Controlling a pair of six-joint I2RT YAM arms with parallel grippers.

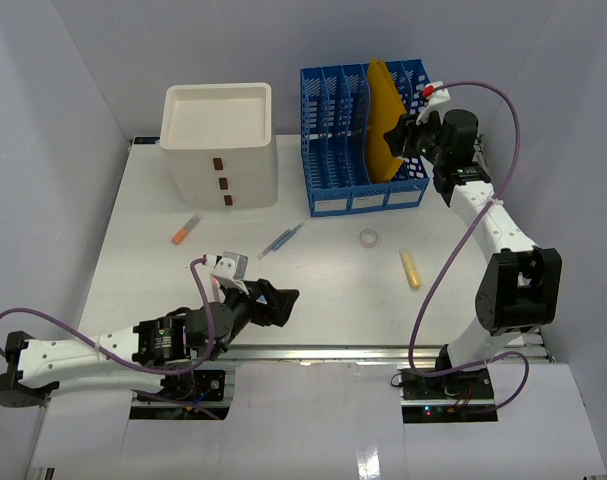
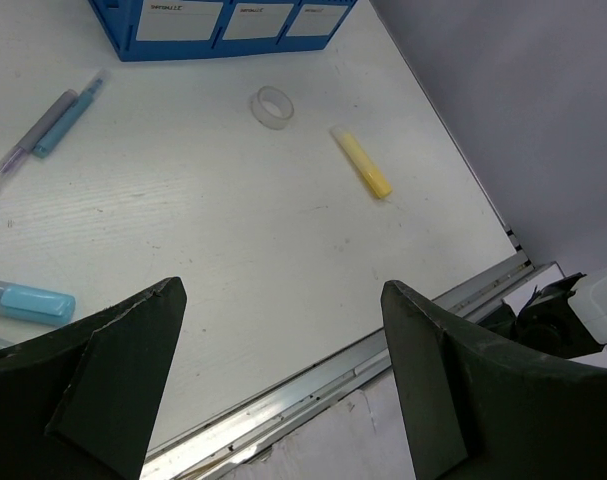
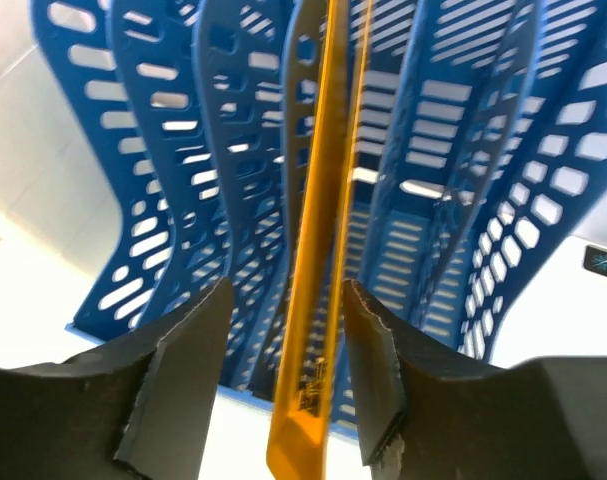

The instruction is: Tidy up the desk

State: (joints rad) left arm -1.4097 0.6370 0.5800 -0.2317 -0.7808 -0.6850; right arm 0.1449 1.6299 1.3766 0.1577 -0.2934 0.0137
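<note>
A large white desk fills the middle of the overhead view, closed in by plain white walls on the left, far and right sides. The flat tabletop's long axis runs left to right, and a silver rail edges its near side, where both arm bases are bolted. At the far left of the desk stands a white three-drawer box; beside it, at the far centre, is a blue slotted file rack with a yellow folder standing upright in one of its right-hand slots. Loose on the surface lie an orange marker, a pair of blue pens, a clear tape ring and a yellow highlighter. The right gripper is at the rack, its fingers parted on either side of the folder's edge, with a gap showing on the left side. The left gripper hangs high over the near edge, spread wide and holding nothing.
</note>
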